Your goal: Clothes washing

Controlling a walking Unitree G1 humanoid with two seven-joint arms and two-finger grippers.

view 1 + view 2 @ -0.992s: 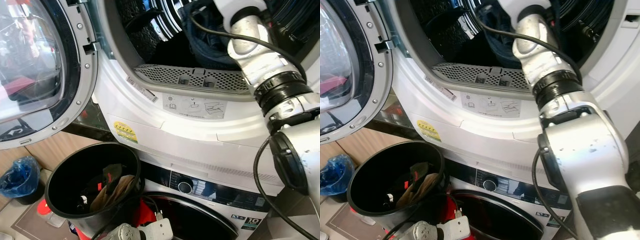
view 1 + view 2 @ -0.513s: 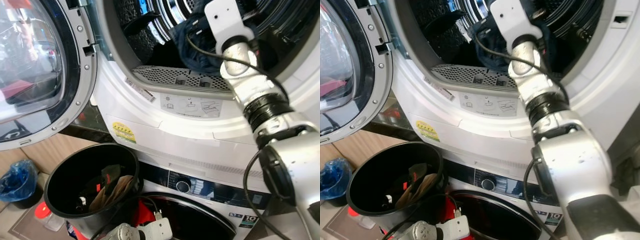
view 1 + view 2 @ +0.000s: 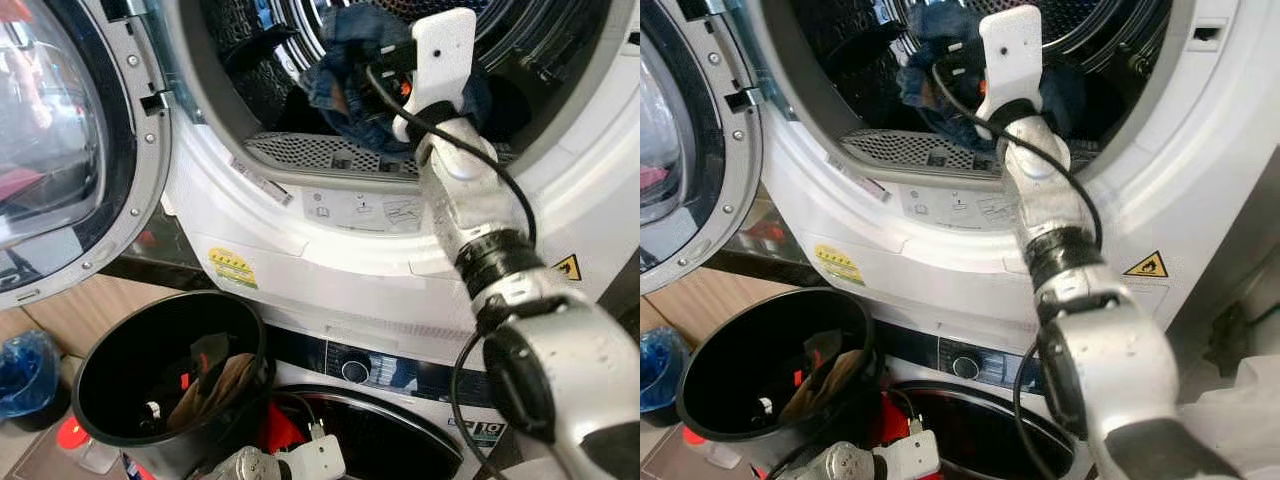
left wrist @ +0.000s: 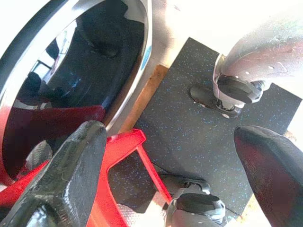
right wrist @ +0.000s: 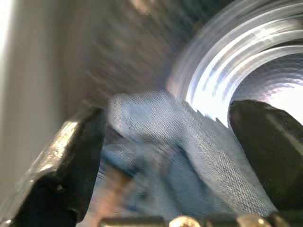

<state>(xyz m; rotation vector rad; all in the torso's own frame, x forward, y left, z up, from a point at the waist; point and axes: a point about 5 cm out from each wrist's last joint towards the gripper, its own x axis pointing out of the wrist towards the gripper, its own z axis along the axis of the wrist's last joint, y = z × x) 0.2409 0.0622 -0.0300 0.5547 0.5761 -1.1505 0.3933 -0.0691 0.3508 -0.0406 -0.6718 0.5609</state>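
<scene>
Jeans (image 3: 345,80): blue denim, 1 bundle, bunched at the mouth of the upper drum (image 3: 300,40), hanging just over the perforated lint filter (image 3: 320,152). R gripper (image 5: 170,142) is reaching into the drum; R wrist view shows denim lying between its 2 fingers (image 5: 66,161), which stand apart, cloth in the gap, not clamped. Judgement: fabric sits at the lip so it can be drawn out or pushed in; direction can't be told.

L gripper (image 4: 170,156) hangs low, idle, fingers wide apart, nothing between them; below it a red stool (image 4: 128,151) and dark speckled mat (image 4: 199,142).

Count: 2 stacked machines, upper w/ door (image 3: 70,150) swung open to the left, lower (image 3: 390,440) w/ door closed. 1 black basket (image 3: 170,390) on the red stool by the lower machine, holding a few dark/tan items, placed handy below the drum for transfer. 1 blue bag (image 3: 25,365) nearby.
</scene>
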